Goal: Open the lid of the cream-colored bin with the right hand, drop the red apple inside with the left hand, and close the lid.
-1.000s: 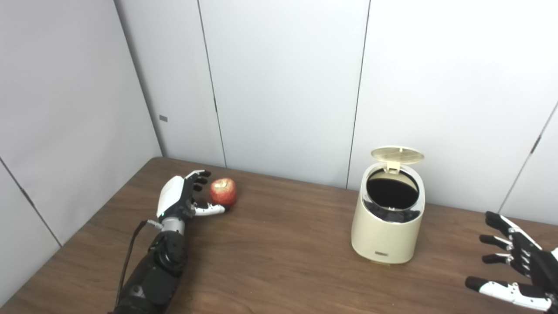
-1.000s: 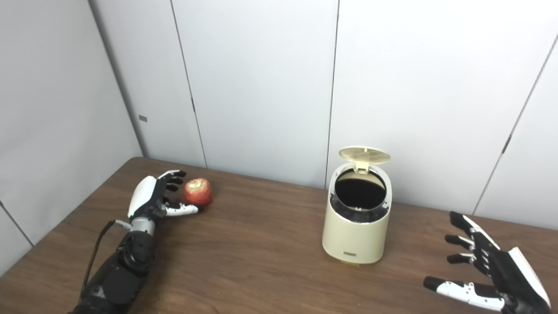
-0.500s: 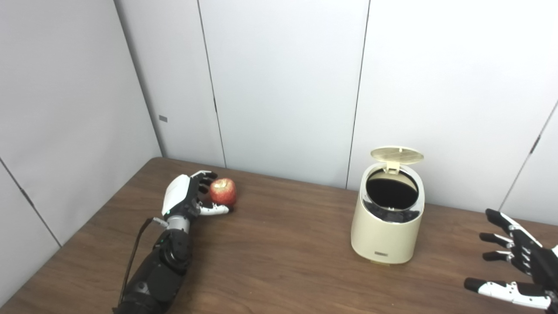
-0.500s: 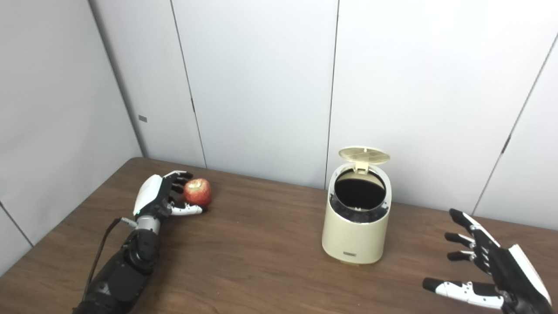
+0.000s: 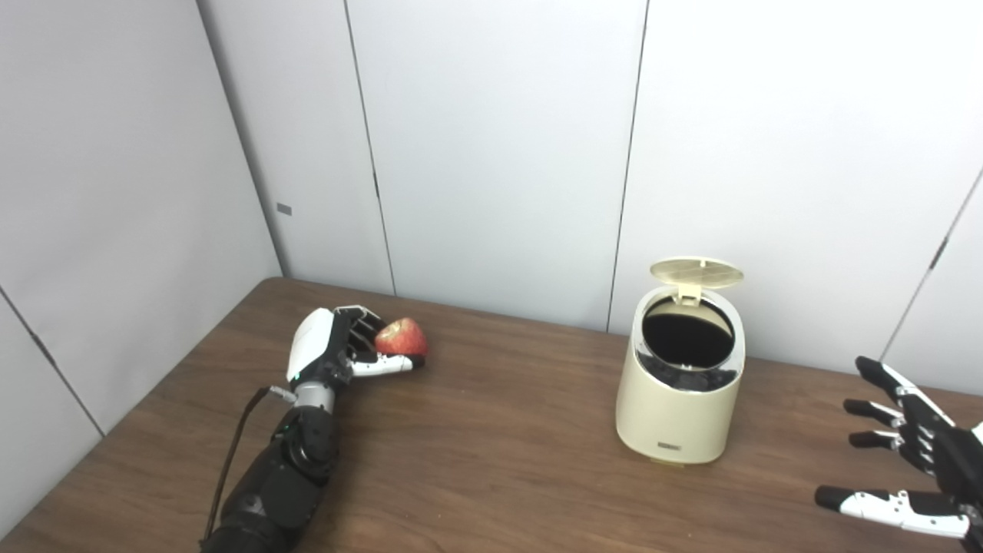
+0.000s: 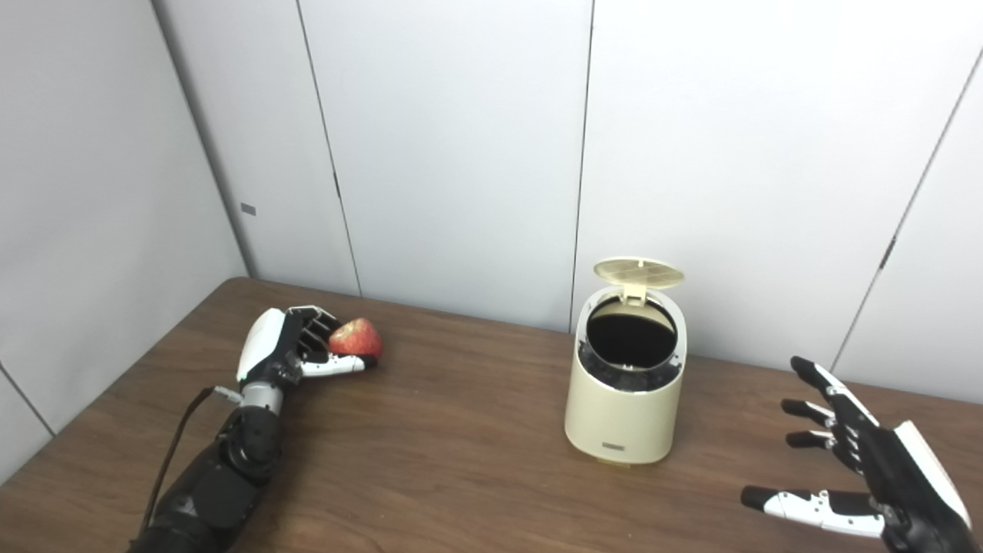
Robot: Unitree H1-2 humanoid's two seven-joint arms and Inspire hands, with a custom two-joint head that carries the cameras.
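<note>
The red apple (image 5: 402,337) is at the table's far left, tilted, between the curled fingers and the thumb of my left hand (image 5: 332,355), which is closing on it. The thumb lies across the apple's lower front. I cannot tell whether the apple still touches the table. The cream-colored bin (image 5: 680,411) stands right of centre with its lid (image 5: 696,271) flipped up at the back and its dark inside showing. My right hand (image 6: 868,468) hovers open, fingers spread, low at the far right, well apart from the bin.
The brown wooden table (image 5: 491,461) runs back to grey wall panels close behind the bin and the apple. A black cable (image 5: 233,453) hangs along my left forearm. Bare wood lies between the apple and the bin.
My left hand moved in on the apple and began closing its fingers and thumb around it; the apple tilted. The right hand rose slightly. The bin and its lid stayed put.
</note>
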